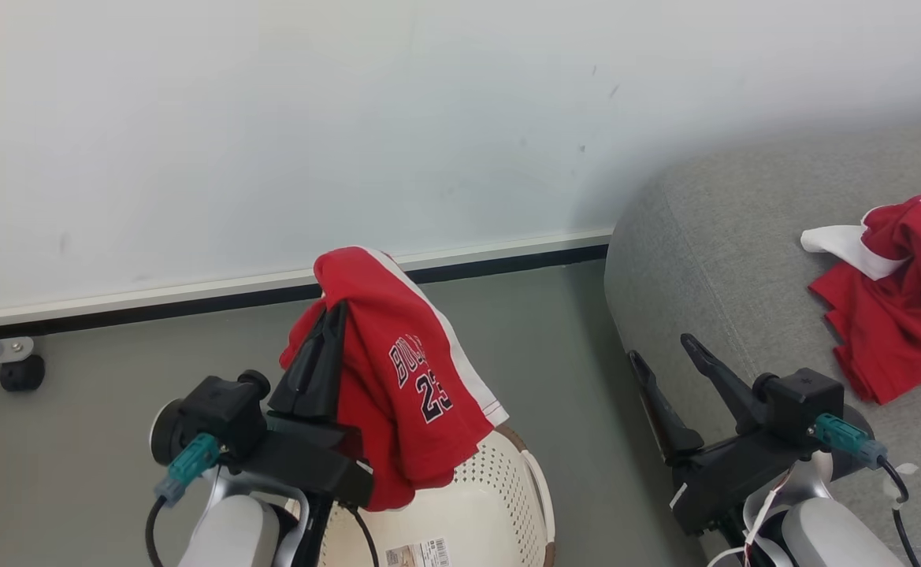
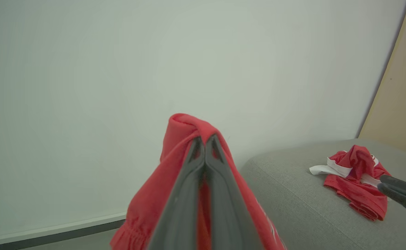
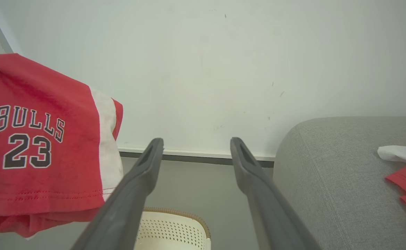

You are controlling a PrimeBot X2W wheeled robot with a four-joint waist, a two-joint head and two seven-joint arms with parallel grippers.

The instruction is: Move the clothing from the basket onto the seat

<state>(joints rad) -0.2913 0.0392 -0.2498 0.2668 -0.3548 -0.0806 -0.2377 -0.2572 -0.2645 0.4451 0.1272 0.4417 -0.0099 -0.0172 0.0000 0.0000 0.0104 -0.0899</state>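
My left gripper (image 1: pixel 332 311) is shut on a red garment (image 1: pixel 405 370) lettered "BULLS 23", which hangs draped over its fingers above the basket (image 1: pixel 492 504). In the left wrist view the red cloth (image 2: pixel 185 146) wraps the closed fingertips. The same garment (image 3: pixel 32 146) hangs at the left of the right wrist view. My right gripper (image 1: pixel 661 348) stands open and empty beside the grey seat (image 1: pixel 712 260), by its front corner. A second red and white garment (image 1: pixel 893 291) lies crumpled on the seat. The basket's cream perforated wall and brown rim show at the bottom centre.
A pale wall (image 1: pixel 350 118) with a white and dark skirting strip (image 1: pixel 192 295) runs behind the grey floor (image 1: pixel 98 441). A small black caster (image 1: pixel 22 372) sits at the far left. A tan panel (image 2: pixel 400 86) stands beyond the seat.
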